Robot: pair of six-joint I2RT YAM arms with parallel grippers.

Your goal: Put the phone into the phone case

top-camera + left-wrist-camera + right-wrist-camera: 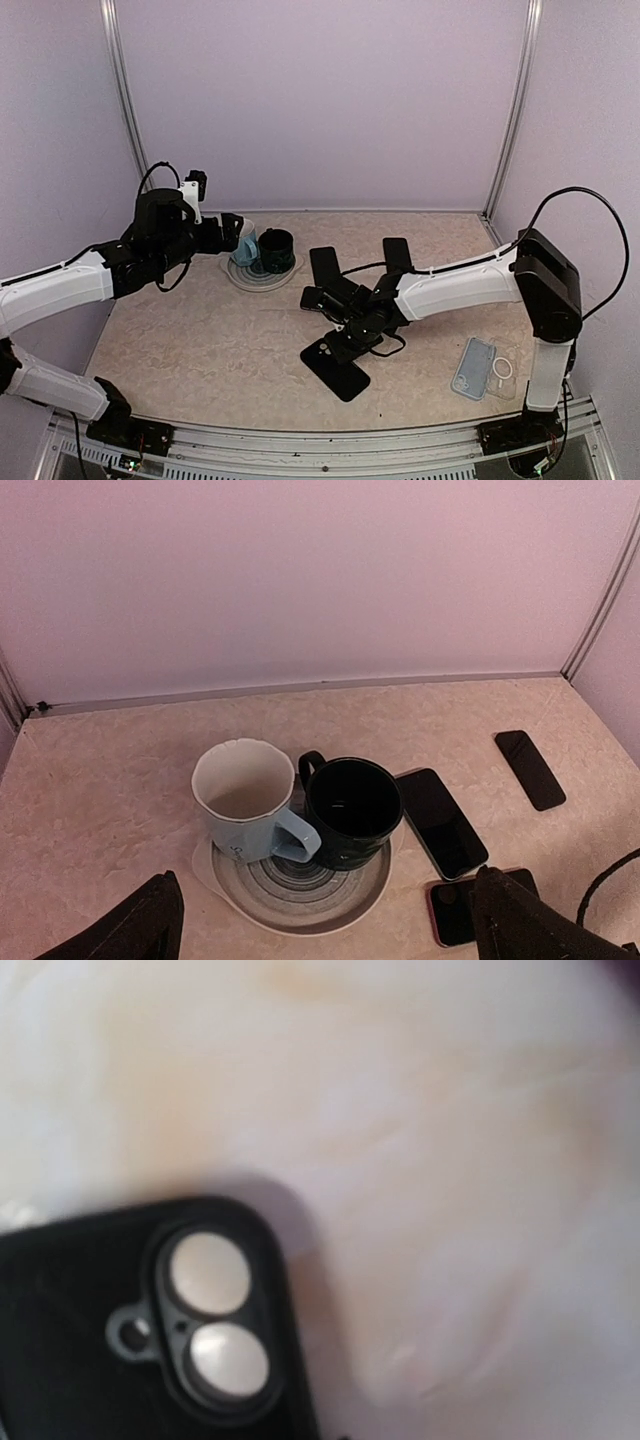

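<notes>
Right arm (pixel 455 283) lies between phone case (pixel 487 367) and far phone (pixel 397 250).

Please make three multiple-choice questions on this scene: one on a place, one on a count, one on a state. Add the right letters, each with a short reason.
1. Where is the clear phone case?
A. against the back wall
B. flat on the table, near its front right corner
C. on top of a phone

2. How many mugs stand on the striped plate?
A. one
B. three
C. two

3. How is the left gripper?
A. open and empty
B. shut on a mug
C. shut on a phone

Key: 1 B, it lies flat there; 2 C, a light blue mug and a black mug; 3 A, its fingers stand wide apart with nothing between.
</notes>
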